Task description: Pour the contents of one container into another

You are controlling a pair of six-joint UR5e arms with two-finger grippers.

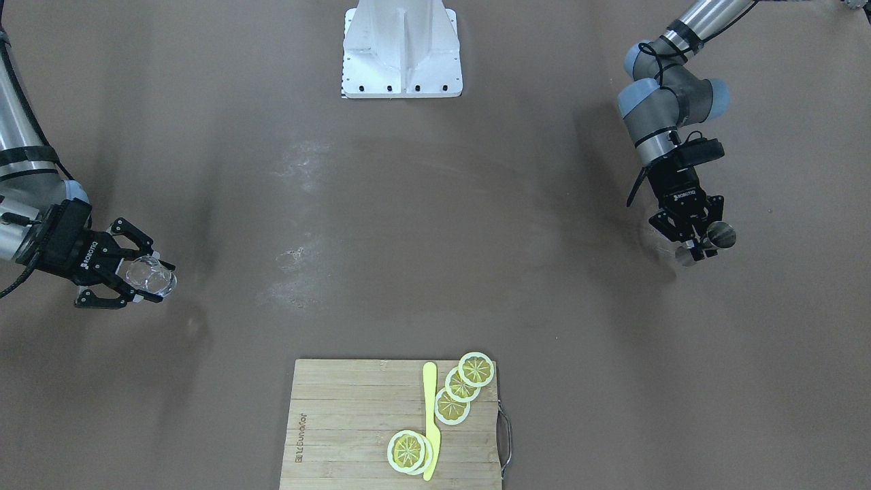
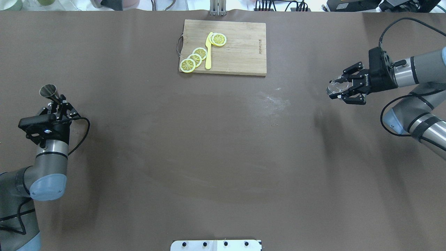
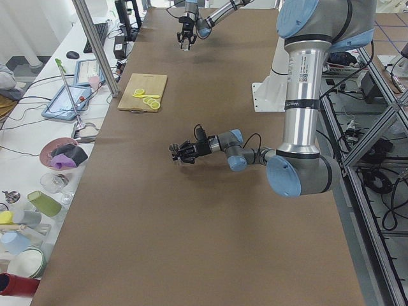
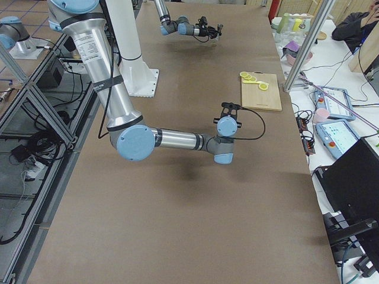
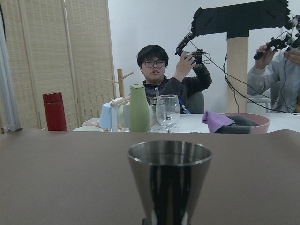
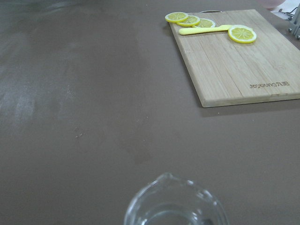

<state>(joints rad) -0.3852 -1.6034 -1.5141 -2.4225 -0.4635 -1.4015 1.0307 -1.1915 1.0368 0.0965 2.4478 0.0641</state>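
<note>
A metal conical cup (image 2: 48, 91) is held above the table's left end by my left gripper (image 2: 58, 101), which is shut on its narrow middle. The cup (image 5: 168, 180) stands low in the middle of the left wrist view with its rim on top, and it shows on the front view's right (image 1: 720, 235) with the left gripper (image 1: 701, 246). My right gripper (image 2: 340, 89) is shut on a clear glass cup (image 2: 334, 87) with a small spout over the table's right end. That glass cup (image 1: 151, 274) is on the front view's left and low in the right wrist view (image 6: 176, 208). I cannot tell what either cup contains.
A bamboo cutting board (image 2: 240, 52) lies at the far middle edge with several lemon slices (image 2: 200, 52) and a yellow knife (image 2: 208, 52) on it. The robot's white base (image 1: 401, 51) stands at the near edge. Operators and cups are beyond the table's far edge.
</note>
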